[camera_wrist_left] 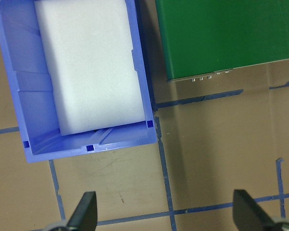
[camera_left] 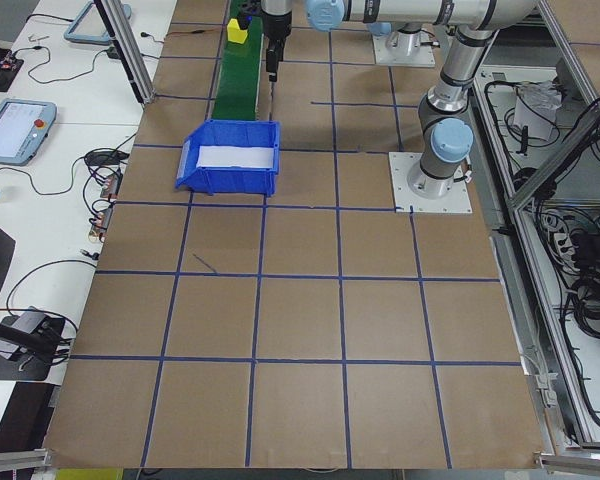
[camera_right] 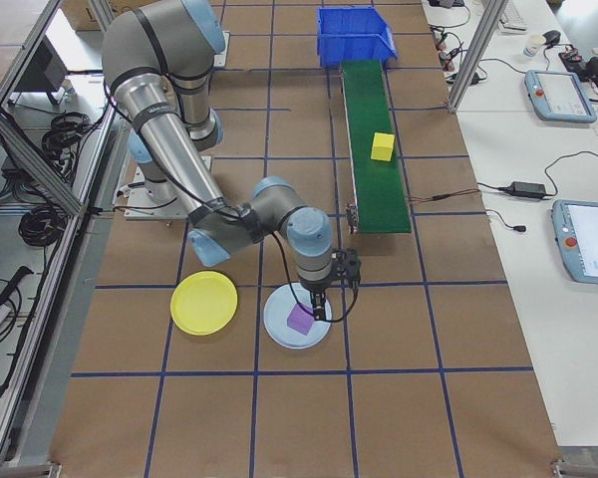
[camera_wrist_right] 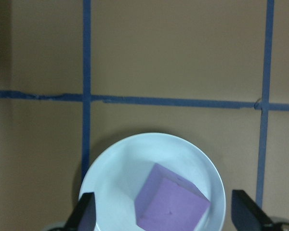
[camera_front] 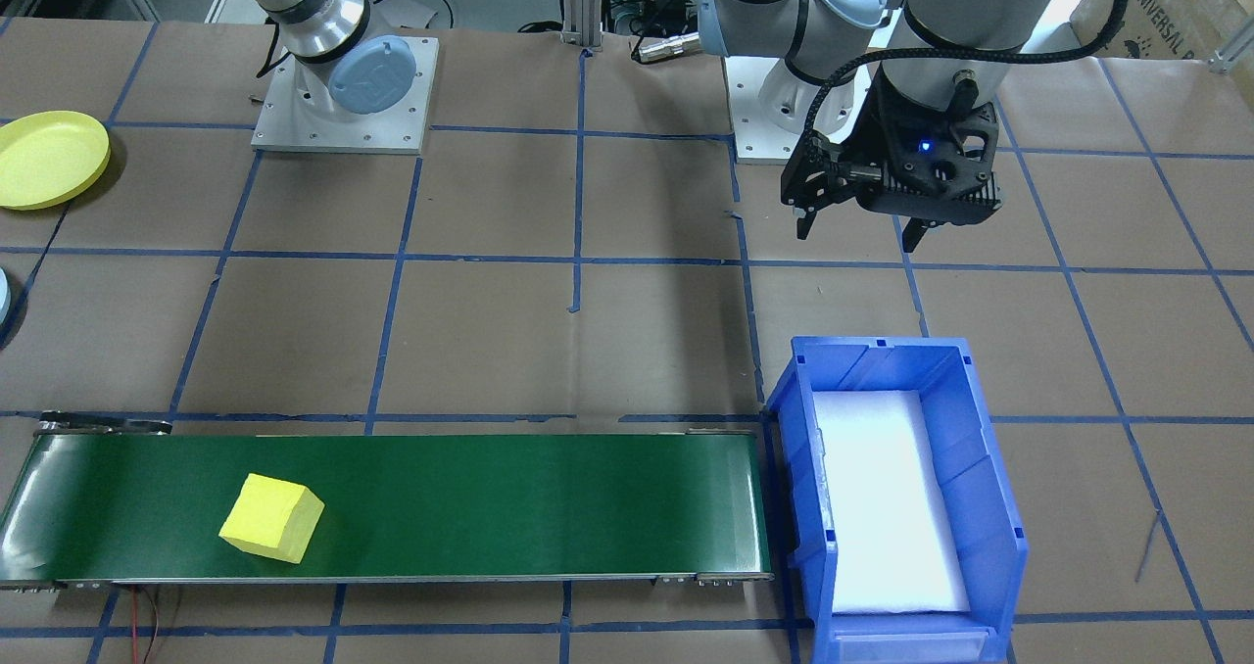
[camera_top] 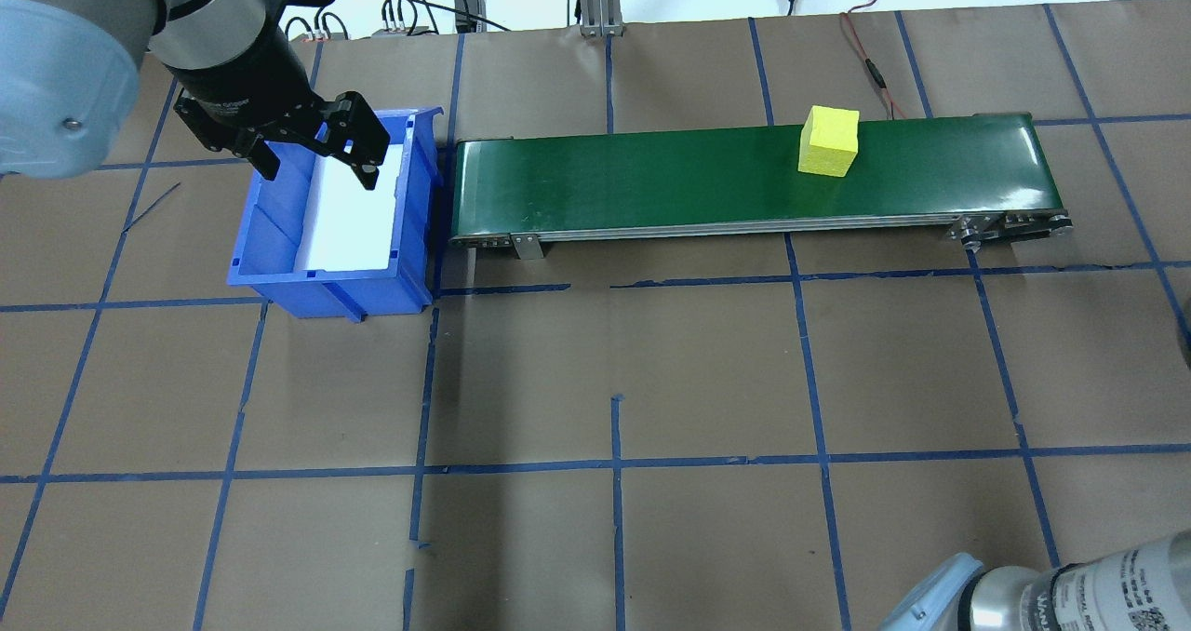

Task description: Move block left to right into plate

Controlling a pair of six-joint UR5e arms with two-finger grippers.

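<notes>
Both arms are silver-grey tubes with pale blue round caps at the joints, bolted on square white plates. Above the left pincer [camera_front: 860,229], black and angular, glows a small blue light, and a black braided cable loops up the wrist.

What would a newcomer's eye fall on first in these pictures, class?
Probably the yellow block sitting alone on the green conveyor belt, towards the end far from the blue bin. Next, the purple block lying in a pale blue plate beside the empty yellow plate, with the right gripper poised open just above it.
</notes>
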